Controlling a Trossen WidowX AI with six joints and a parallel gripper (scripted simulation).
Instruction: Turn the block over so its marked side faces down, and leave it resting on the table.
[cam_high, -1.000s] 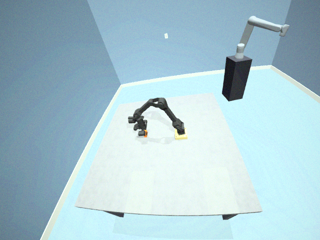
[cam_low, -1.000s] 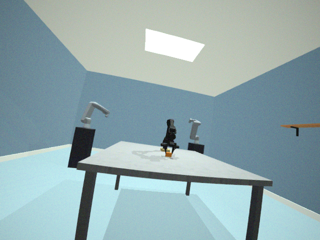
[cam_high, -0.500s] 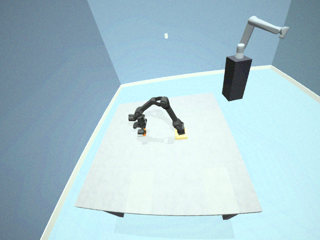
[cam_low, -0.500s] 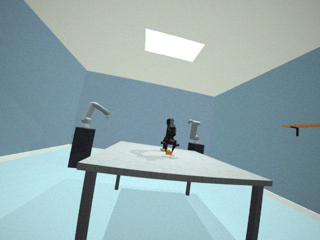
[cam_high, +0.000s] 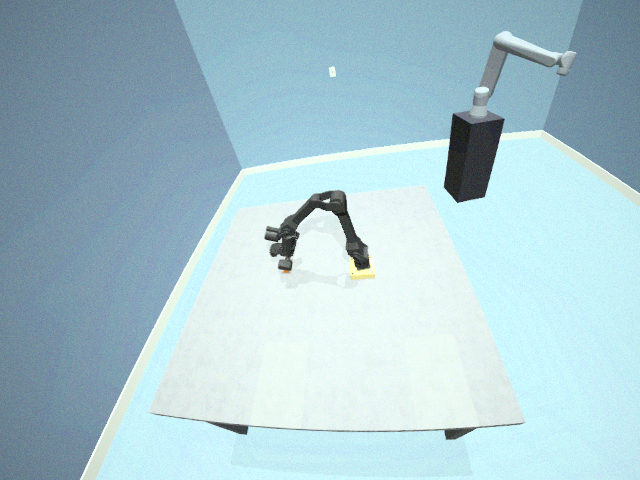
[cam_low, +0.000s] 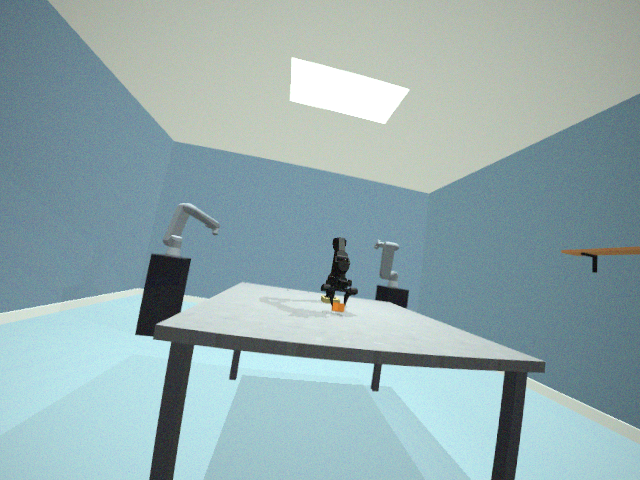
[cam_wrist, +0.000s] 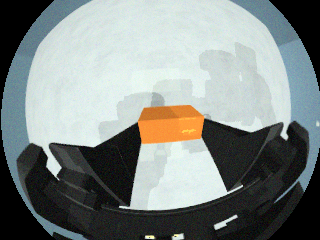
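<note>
The block (cam_wrist: 171, 124) (cam_low: 338, 306) is a small orange cuboid held between my two dark fingers. In the top view only an orange sliver of it (cam_high: 285, 271) shows under the gripper. My gripper (cam_wrist: 170, 123) (cam_high: 284, 265) (cam_low: 338, 303) points down at the grey table (cam_high: 330, 361) (cam_low: 289, 330) and is shut on the block. The block is at or just above the table top; I cannot tell whether it touches. I see no mark on the faces that show.
The arm's base stands on a yellow plate (cam_high: 361, 274) near the table's middle. A black pedestal (cam_high: 471, 155) (cam_low: 162, 294) with a grey arm stands on the floor beyond the table. A second grey arm (cam_low: 387, 260) stands behind, and a wall shelf (cam_low: 602, 252) at the right.
</note>
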